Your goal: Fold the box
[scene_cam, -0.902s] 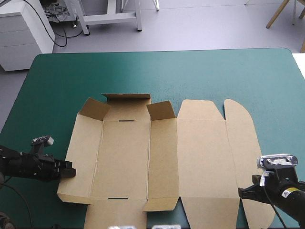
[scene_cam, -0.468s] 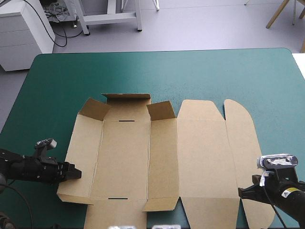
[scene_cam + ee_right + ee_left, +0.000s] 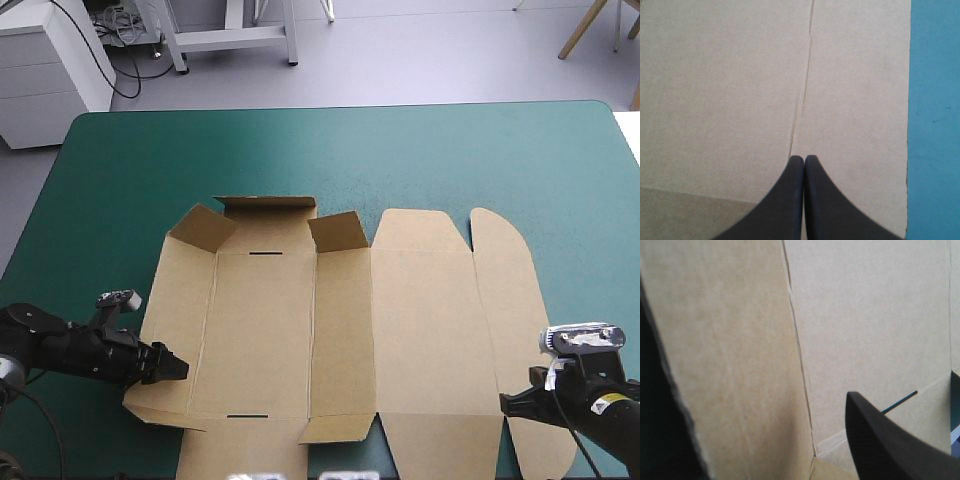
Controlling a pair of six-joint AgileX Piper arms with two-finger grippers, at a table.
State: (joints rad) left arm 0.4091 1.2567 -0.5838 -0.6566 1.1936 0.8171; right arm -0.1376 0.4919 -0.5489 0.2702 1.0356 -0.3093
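Observation:
The brown box [image 3: 400, 330] lies spread as a cut sheet on the teal-green cover, with three small flaps [image 3: 265, 202] raised at its far end. My left gripper [image 3: 178, 368] is at the front part of the sheet's left side panel [image 3: 730, 365]. It is open and straddles that panel's outer edge, one black finger [image 3: 890, 440] over the board. The panel tilts up slightly. My right gripper [image 3: 804, 159] is shut and empty. It holds its tip just above the board [image 3: 740, 75] near the sheet's front right corner [image 3: 508, 403].
Teal-green cover [image 3: 350, 150] runs from the box's far flaps to the table's far edge. A narrower strip of cover [image 3: 935, 100] shows beside the sheet's right edge. The sheet's front flaps reach the table's near edge.
My left gripper has slid to the right a little further over the box's left side panel, whose outer edge now stands slightly higher. The right gripper has not moved.

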